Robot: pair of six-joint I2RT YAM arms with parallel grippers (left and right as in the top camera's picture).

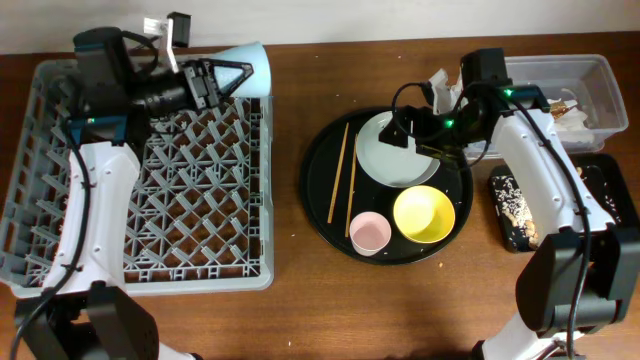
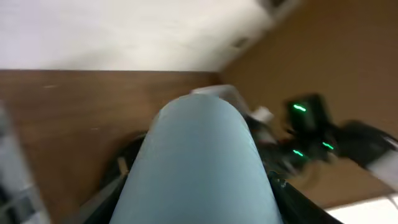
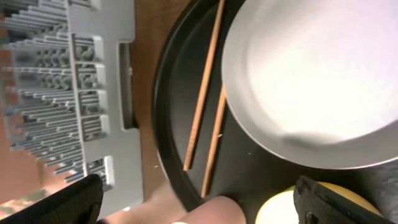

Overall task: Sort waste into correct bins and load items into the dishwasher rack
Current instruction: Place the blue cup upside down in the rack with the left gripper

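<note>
Above the rack's far right corner, the left pincer is clenched on the blue cup.

That cup lies on its side between the fingers, with the grey dishwasher rack directly beneath. Across the tabletop, the right pincer hangs released, fingers spread wide, over the pale plate on the round black tray. Two chopsticks lie just left of that pincer, beside the plate. The pink cup and yellow bowl stand upright on the same tray, nearer the robot than that pincer. To its right are the clear tub and the flat black tray holding brownish scraps.
</note>
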